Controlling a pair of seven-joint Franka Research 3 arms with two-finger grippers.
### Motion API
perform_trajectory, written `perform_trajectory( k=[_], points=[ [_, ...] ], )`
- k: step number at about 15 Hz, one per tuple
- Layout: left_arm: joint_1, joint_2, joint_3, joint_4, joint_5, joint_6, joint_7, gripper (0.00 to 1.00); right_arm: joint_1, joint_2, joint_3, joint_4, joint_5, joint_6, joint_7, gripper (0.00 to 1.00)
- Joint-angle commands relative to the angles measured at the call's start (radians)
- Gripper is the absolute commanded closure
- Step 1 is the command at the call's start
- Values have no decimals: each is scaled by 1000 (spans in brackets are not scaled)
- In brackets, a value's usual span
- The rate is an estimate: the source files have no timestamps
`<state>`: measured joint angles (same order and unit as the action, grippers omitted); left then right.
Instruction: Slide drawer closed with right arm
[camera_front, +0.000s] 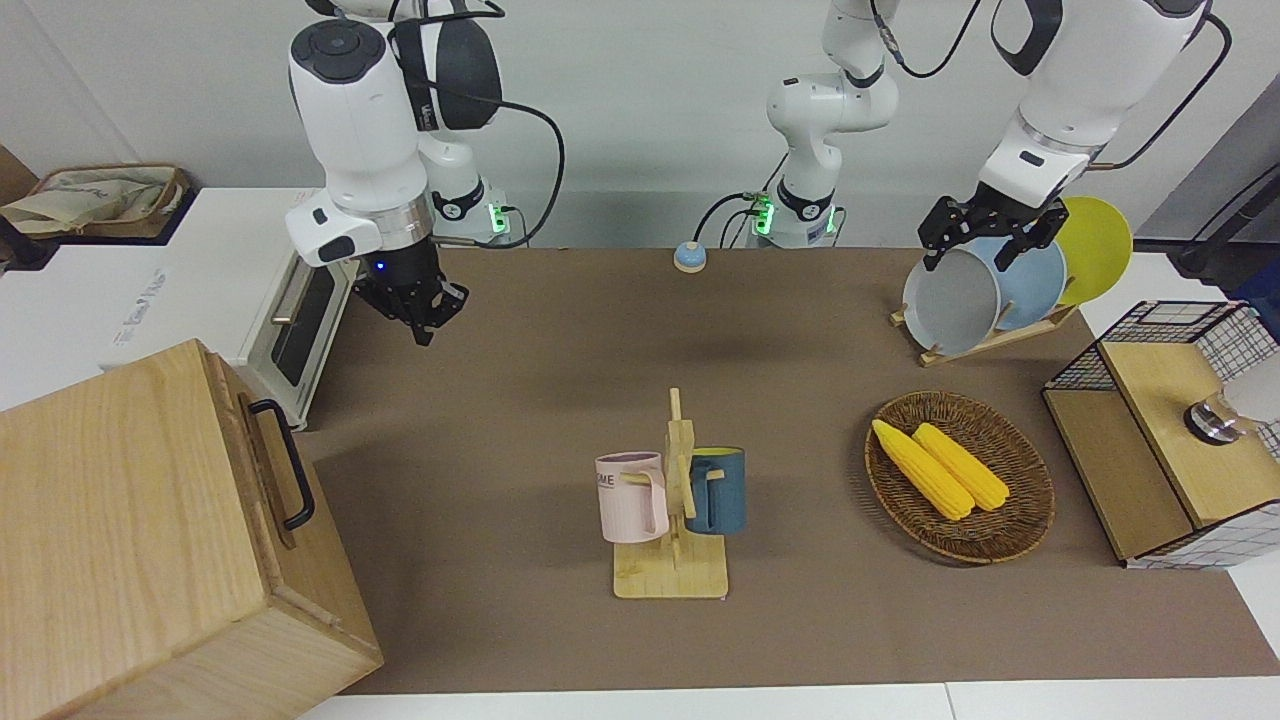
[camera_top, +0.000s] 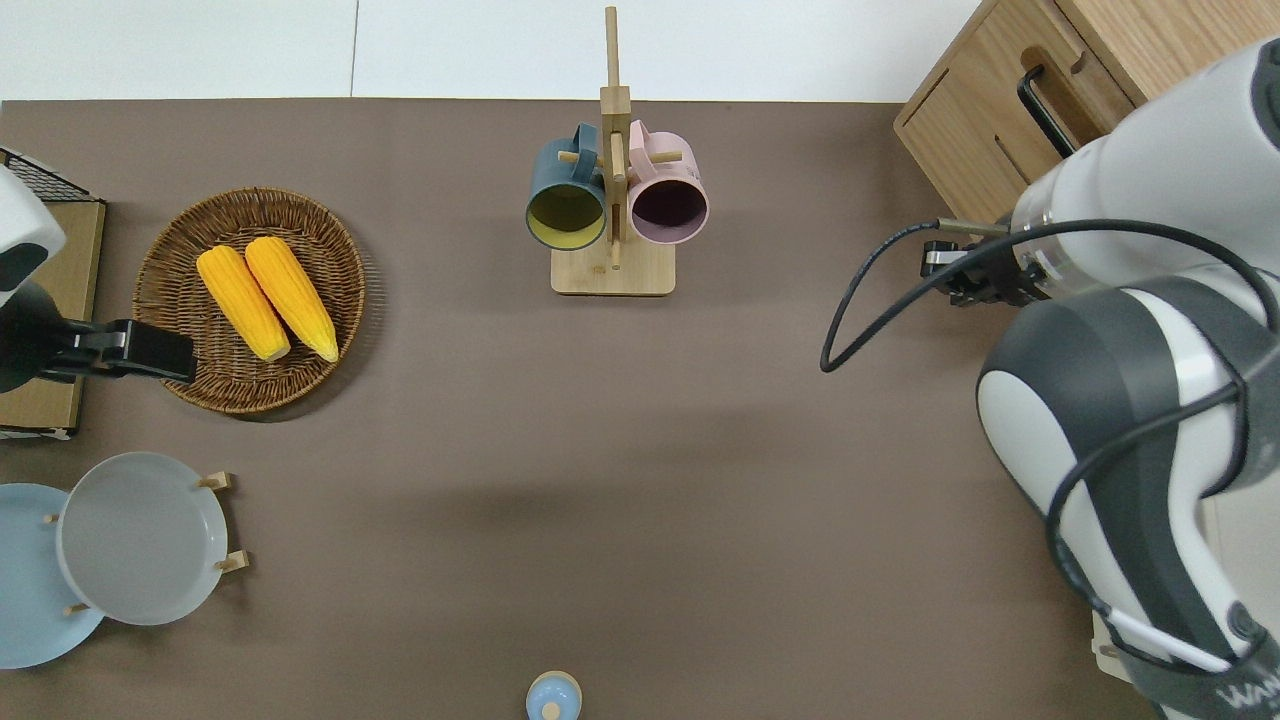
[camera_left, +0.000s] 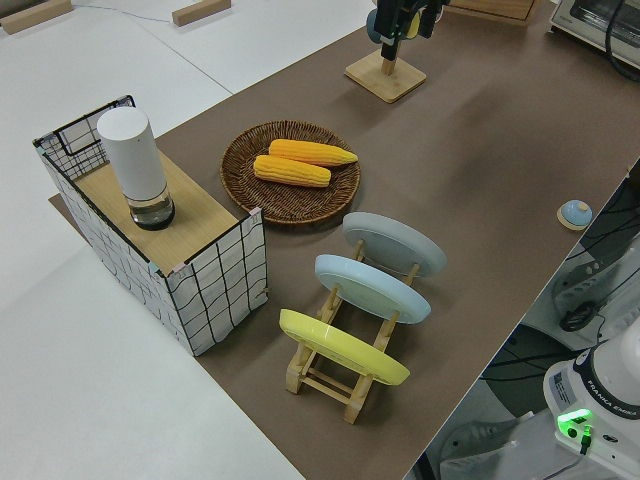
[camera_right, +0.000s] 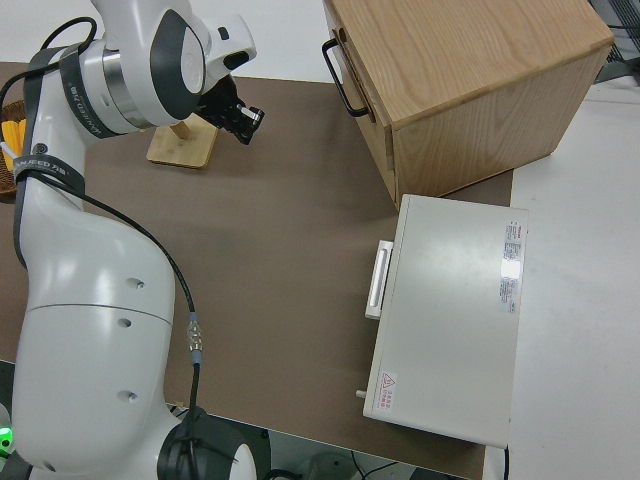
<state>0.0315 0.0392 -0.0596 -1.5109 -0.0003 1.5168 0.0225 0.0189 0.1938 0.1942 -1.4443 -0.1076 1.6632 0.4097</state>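
Observation:
The light-wood drawer (camera_front: 272, 470) with its black bar handle (camera_front: 285, 462) sits pushed into the large cabinet (camera_front: 120, 540) at the right arm's end of the table, its front about flush. It also shows in the overhead view (camera_top: 1000, 130) and the right side view (camera_right: 362, 70). My right gripper (camera_front: 422, 322) hangs in the air, apart from the handle and holding nothing, fingers together. In the overhead view it (camera_top: 945, 272) is over the brown mat beside the cabinet's corner. It also shows in the right side view (camera_right: 247, 121). The left arm is parked, its gripper (camera_front: 987, 232) open.
A white oven (camera_front: 292, 335) stands beside the cabinet, nearer to the robots. A mug rack (camera_front: 672, 520) with two mugs stands mid-table. A wicker basket (camera_front: 1020, 520) with corn, a plate rack (camera_front: 985, 290) and a wire-mesh box (camera_front: 1170, 430) are at the left arm's end.

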Motion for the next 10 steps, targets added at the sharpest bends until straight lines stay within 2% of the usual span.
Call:
perform_trajectory(
  k=[1, 3, 4, 5, 6, 8, 9, 10],
  points=[
    [4, 11, -6, 26, 17, -20, 10, 7, -45, -85, 24, -64, 57, -51, -185, 1000],
    [4, 11, -6, 26, 17, -20, 10, 7, -48, -93, 31, -59, 60, -78, -309, 1000],
    [4, 11, -6, 26, 17, -20, 10, 7, -45, -93, 31, -57, 60, -83, -328, 965],
    [4, 11, -6, 24, 17, -20, 10, 7, -36, -91, 30, -54, 57, -83, -334, 814],
    [4, 11, -6, 26, 17, -20, 10, 7, -36, -91, 30, -53, 57, -83, -336, 713],
    [4, 11, -6, 26, 17, -20, 10, 7, -36, -86, 31, -44, 57, -86, -335, 306],
    [4, 11, -6, 26, 17, -20, 10, 7, -39, -85, 31, -42, 59, -89, -338, 20],
    [4, 11, -6, 26, 17, -20, 10, 7, -37, -83, 31, -42, 59, -88, -333, 17]
  ],
)
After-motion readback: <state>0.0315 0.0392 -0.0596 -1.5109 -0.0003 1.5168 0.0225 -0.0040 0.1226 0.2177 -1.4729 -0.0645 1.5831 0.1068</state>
